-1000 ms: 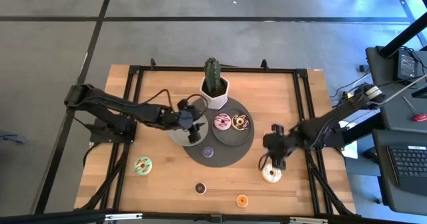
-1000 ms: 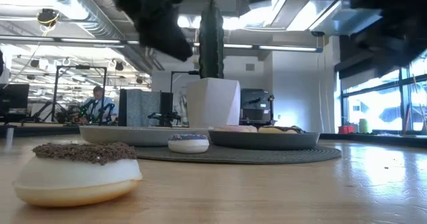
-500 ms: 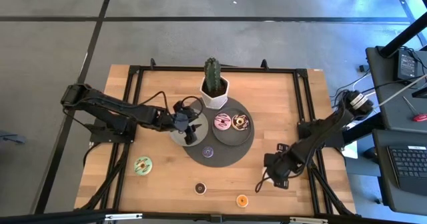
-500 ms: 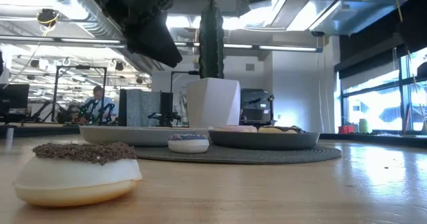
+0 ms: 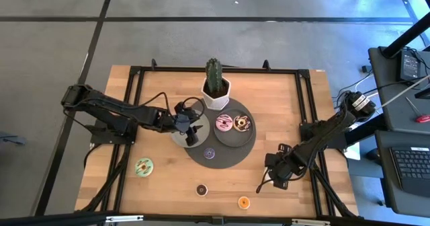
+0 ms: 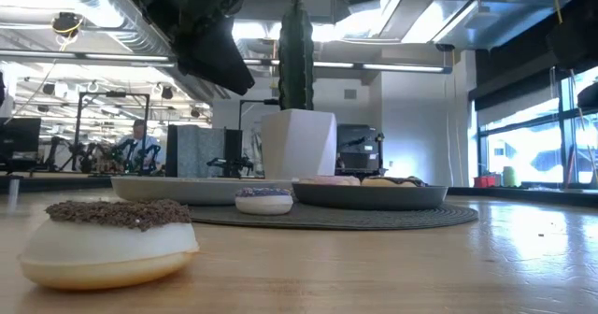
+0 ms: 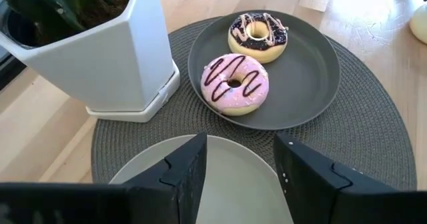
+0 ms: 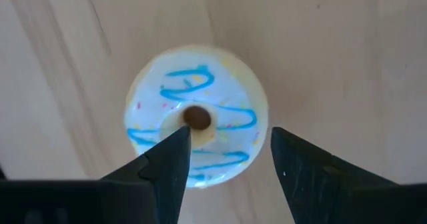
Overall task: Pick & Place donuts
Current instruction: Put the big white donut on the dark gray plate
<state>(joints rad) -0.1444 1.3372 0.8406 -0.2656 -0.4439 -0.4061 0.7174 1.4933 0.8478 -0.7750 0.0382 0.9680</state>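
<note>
My right gripper [image 5: 274,177] is open and points down over a white-frosted donut with blue squiggles [image 8: 220,97], which lies flat on the wood; the high view hides it under the gripper. My left gripper [image 7: 240,177] is open and empty above the light grey plate [image 5: 178,137]. A pink donut [image 7: 235,84] and a chocolate one [image 7: 258,32] lie on the dark grey plate [image 5: 250,137]. A small purple donut [image 5: 209,153] sits on the round mat. Green [image 5: 143,166], dark [image 5: 201,190] and orange [image 5: 244,202] donuts lie on the table. My right gripper comes at the white-frosted donut from above. One finger [image 8: 170,164] shows over the ring beside its hole [image 8: 197,117], the other [image 8: 300,164] just beyond the outer rim. I cannot tell whether either finger touches it.
A white pot with a cactus [image 5: 216,91] stands at the far side of the dark round mat [image 5: 232,162], close to both plates. Black frame rails run along the table's left and right edges. Bare wood lies to the right of the mat and along the near edge.
My right gripper has moved toward the near edge and down, from beside the mat to directly over the white-frosted donut, which it now covers in the high view. Most of that travel came early; it has barely moved since. No donut has moved.
</note>
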